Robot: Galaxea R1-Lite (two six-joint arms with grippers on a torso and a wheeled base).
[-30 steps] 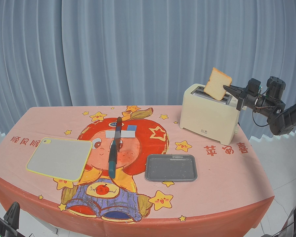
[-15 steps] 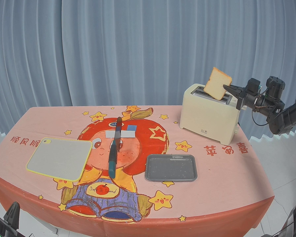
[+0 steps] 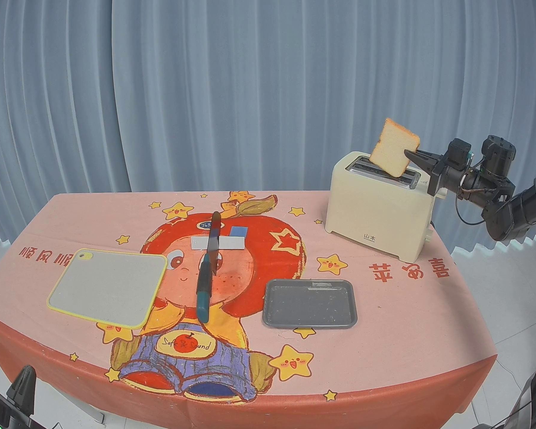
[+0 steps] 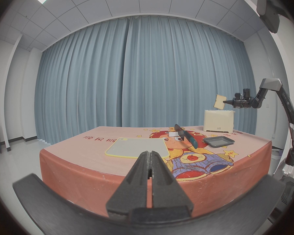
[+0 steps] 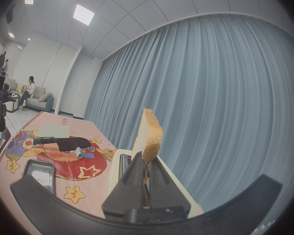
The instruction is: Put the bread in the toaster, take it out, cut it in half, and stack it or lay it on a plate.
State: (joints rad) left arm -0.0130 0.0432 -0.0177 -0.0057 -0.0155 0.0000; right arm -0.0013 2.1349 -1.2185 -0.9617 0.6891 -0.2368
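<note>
The left gripper (image 4: 150, 154), fingers pressed together on nothing, hangs at the near left corner. The board (image 3: 107, 287) and knife (image 3: 207, 266) look untouched, so I judge cutting is not done. The tray (image 3: 309, 324) has no bread yet. Far right, the right gripper (image 3: 412, 155) pinches the bread (image 3: 394, 148) just above the toaster (image 3: 375, 215) slot.

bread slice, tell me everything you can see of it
The bread slice is one square-cut piece, pale cream on its face with a golden-brown crust, looking soft and uncut. It stands on edge, tilted, above the slots of the cream toaster. The right gripper is shut on its right edge; whether a corner touches the toaster cannot be told.
</note>
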